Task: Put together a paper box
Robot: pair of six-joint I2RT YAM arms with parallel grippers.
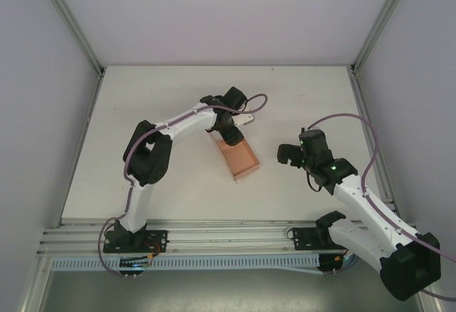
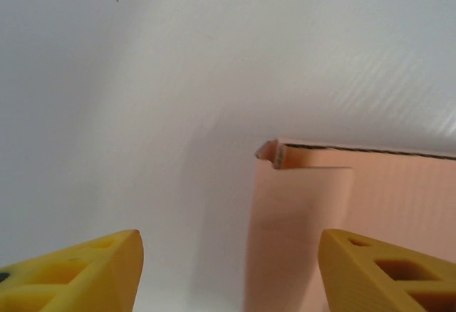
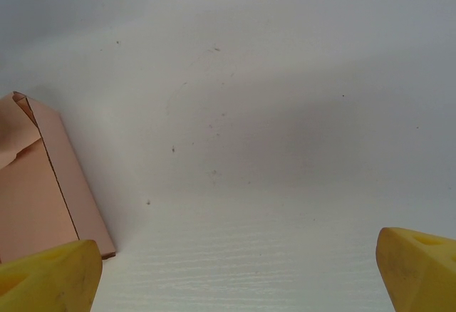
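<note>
**Salmon-pink paper box on a white table, both grippers open**

Aluminium rails (image 1: 228,230) run along the near edge of the table, and both arm bases are bolted there. Purple cables (image 1: 370,148) run along the white arm links.

From the base at near right, the right arm reaches up and inward. The right gripper (image 1: 288,154) hangs over bare table, just right of the box and apart from it. In the right wrist view, the right gripper (image 3: 237,244) has its yellow fingers (image 3: 50,276) spread to the frame's two lower corners with nothing between them. The paper box (image 3: 32,191) lies at the left edge, flat on the surface, with a folded corner at its far end.

Near the middle of the table (image 1: 306,98), the paper box (image 1: 239,157) lies as a slanted rectangle of thin card. One edge appears to be turned up along its near-right side.

At the box's far end, the left gripper (image 1: 229,135) points down over it. In the left wrist view, the left gripper (image 2: 229,244) has its jaws apart and clamps nothing. The paper box (image 2: 370,198) lies below it, reaching from between the fingers past the right finger. The box's far corner is creased into a small raised lip.

The tabletop is matte white with faint specks and a fine ribbed grain. Past its far edge stand plain white wall panels (image 1: 214,13), framed by slanting aluminium posts (image 1: 71,20).
</note>
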